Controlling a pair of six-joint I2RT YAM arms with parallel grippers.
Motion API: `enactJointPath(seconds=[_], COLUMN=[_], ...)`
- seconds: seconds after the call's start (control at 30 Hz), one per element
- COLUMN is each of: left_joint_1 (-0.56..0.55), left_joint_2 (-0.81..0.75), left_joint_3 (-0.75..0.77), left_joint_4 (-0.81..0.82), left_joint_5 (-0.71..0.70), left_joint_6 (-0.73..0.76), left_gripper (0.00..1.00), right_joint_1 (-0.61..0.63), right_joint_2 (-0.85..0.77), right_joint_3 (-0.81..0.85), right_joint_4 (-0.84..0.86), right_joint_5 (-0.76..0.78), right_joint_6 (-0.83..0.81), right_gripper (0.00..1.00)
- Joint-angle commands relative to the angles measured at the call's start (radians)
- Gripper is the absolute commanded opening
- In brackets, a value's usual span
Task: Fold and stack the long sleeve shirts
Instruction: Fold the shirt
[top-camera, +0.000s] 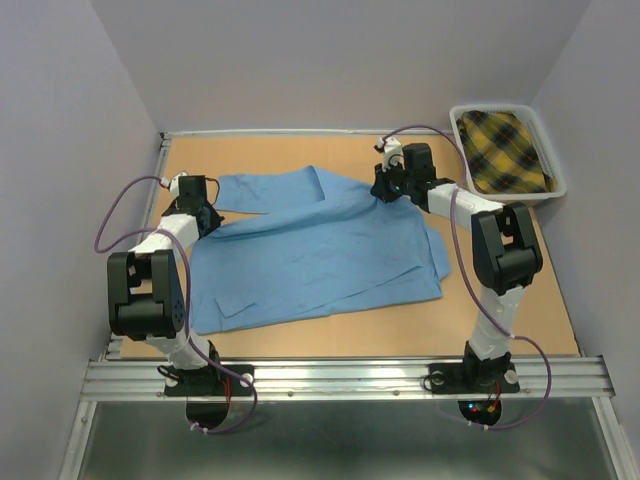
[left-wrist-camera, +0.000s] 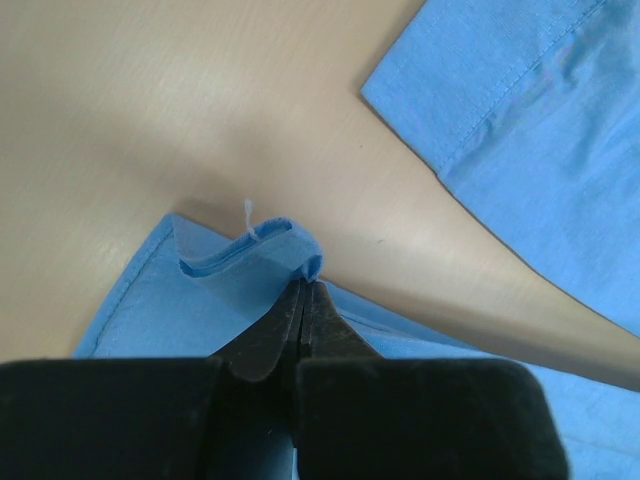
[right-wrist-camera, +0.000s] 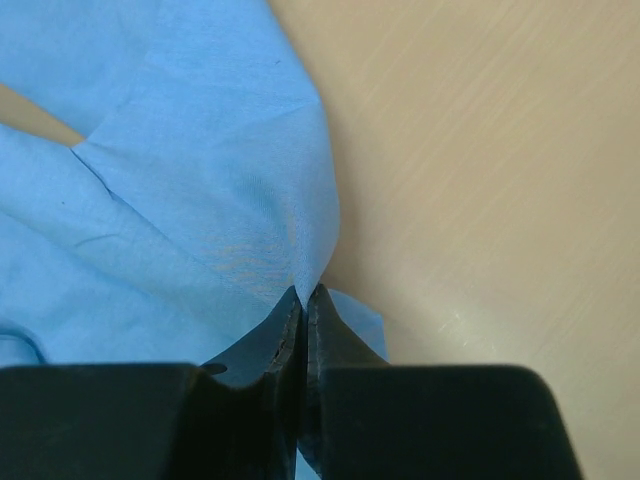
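A plain light blue long sleeve shirt lies spread across the middle of the wooden table. My left gripper is shut on the shirt's left edge; the left wrist view shows its jaws pinching a folded hem of blue cloth. My right gripper is shut on the shirt's far right edge; the right wrist view shows its jaws pinching a peak of blue cloth. A second shirt, yellow and black plaid, lies in the basket.
A white basket stands at the far right corner of the table. Bare wood shows at the near right and along the front edge. Purple walls close in on the left, back and right.
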Motion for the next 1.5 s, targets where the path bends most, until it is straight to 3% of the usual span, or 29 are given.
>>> enactJointPath(seconds=[0.0,0.37,0.87,1.03,1.07,1.17,1.2,1.27,1.47], left_joint_1=[0.002,0.004,0.004,0.004,0.002,0.004,0.002,0.004,-0.005], left_joint_2=[-0.033,-0.122,-0.153,-0.176,-0.196,-0.237,-0.268,-0.312,-0.386], left_joint_3=[0.012,-0.101,-0.167,-0.183,-0.183,-0.178,-0.174,-0.169,-0.152], left_joint_4=[0.0,-0.009,-0.019,-0.026,-0.027,-0.038,-0.053,-0.065,-0.066], left_joint_5=[-0.047,-0.076,-0.087,-0.061,-0.055,-0.035,-0.029,-0.015,0.054], left_joint_6=[-0.006,-0.082,-0.152,-0.165,-0.167,-0.167,-0.167,-0.165,-0.182], left_gripper=[0.0,0.0,0.0,0.19,0.33,0.57,0.72,0.88,0.85], right_joint_1=[0.004,0.004,0.004,0.002,0.004,0.004,0.004,0.004,0.004], right_joint_2=[-0.023,-0.174,-0.3,-0.335,-0.34,-0.367,-0.375,-0.392,-0.433], right_joint_3=[0.015,-0.195,-0.392,-0.458,-0.459,-0.467,-0.472,-0.478,-0.499], right_joint_4=[0.018,0.026,0.09,0.118,0.118,0.121,0.121,0.121,0.124], right_joint_5=[0.015,0.055,-0.017,-0.036,-0.043,-0.054,-0.063,-0.075,-0.08], right_joint_6=[-0.16,-0.157,-0.065,-0.032,-0.02,-0.005,0.006,0.017,0.044], right_gripper=[0.04,0.11,0.17,0.2,0.21,0.23,0.24,0.24,0.25])
